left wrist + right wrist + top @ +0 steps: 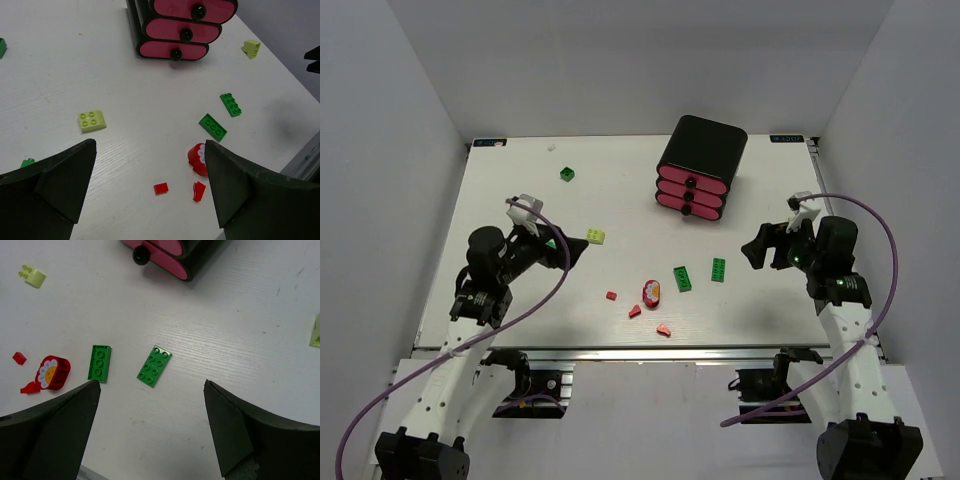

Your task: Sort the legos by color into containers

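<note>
The left gripper [150, 147] & right gripper [151, 386] are both wide apart, holding nothing. The small flat green plastic studded brick [154, 366] looks light, hard, prob. slippery. Best pinched across its long sides.

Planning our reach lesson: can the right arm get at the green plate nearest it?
Probably yes. The right end effector is open, and that green plate lies flat on the table just ahead, with nothing between. The other green plate lies apart.
</note>
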Robot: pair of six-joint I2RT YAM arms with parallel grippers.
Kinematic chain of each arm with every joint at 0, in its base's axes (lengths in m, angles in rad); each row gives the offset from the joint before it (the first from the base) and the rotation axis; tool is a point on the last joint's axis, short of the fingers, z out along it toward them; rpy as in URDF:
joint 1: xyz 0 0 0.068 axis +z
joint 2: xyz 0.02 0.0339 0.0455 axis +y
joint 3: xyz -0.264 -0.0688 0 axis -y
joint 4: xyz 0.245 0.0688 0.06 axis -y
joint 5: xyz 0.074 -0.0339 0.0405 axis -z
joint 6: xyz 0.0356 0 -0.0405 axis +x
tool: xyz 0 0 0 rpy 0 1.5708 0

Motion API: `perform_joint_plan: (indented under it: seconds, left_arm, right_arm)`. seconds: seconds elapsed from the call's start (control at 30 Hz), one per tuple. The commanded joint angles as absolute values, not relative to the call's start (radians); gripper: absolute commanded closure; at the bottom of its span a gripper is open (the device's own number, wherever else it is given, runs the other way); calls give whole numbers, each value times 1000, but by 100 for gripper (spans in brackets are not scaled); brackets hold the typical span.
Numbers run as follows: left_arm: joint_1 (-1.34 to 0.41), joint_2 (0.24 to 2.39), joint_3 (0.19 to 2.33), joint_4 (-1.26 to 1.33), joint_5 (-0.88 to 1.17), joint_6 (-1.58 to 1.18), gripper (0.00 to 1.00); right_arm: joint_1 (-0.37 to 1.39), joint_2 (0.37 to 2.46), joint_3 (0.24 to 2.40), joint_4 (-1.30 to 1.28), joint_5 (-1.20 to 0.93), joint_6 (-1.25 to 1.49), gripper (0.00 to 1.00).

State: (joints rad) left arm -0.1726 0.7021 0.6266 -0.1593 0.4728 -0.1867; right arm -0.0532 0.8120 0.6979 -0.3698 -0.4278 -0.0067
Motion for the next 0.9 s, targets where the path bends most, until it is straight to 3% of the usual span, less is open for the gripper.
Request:
perform_joint_plan:
  seconds: [0.0, 0.23, 0.33, 0.37, 0.4, 0.47, 0.53, 0.57, 0.6, 0.63, 0.7, 0.73, 0.77, 0.83, 0.87]
  left_arm:
    - [-176, 741, 634, -106, 554, -230, 2]
    - [-186, 977, 793, -87, 661, -325, 4]
    - [-227, 1104, 873, -78, 637, -382, 23]
    - [-241, 1171, 926, -78, 621, -393, 34]
    - [-255, 1207, 955, -87, 588, -400, 51]
    - [-305, 1279, 1035, -87, 537, -411, 56]
    - [-339, 1389, 1087, -81, 462, -417, 50]
    - [-374, 1431, 1118, -87, 442, -417, 44]
    - [-393, 1512, 1190, -95, 424, -417, 38]
    - [-411, 1550, 1228, -106, 396, -417, 36]
    - [-464, 1638, 1325, -130, 362, -429, 31]
    - [-481, 1661, 1348, -133, 316, -437, 27]
    - [-509, 1678, 1368, -138, 287, -446, 26]
    - [-537, 1735, 1431, -161, 212, -474, 24]
    - [-566, 1752, 1452, -172, 184, -486, 23]
  right_arm:
    - [-55, 750, 726, -364, -511, -52, 11]
    - [-57, 658, 597, -362, -750, -331, 11]
    - [-55, 666, 591, -351, -715, -341, 11]
    - [-58, 675, 598, -354, -707, -336, 11]
    - [-57, 687, 615, -357, -693, -325, 11]
    - [-57, 733, 644, -397, -701, -345, 11]
    - [-58, 768, 678, -400, -672, -287, 14]
    - [-61, 769, 678, -378, -663, -272, 61]
    - [-64, 765, 672, -358, -644, -244, 91]
    - [-63, 761, 664, -342, -614, -191, 100]
    - [-66, 770, 661, -328, -581, -170, 100]
    - [-66, 779, 670, -334, -583, -154, 91]
    - [-72, 793, 678, -357, -597, -153, 55]
    - [-75, 831, 701, -373, -620, -144, 33]
    - [-80, 850, 707, -382, -626, -143, 30]
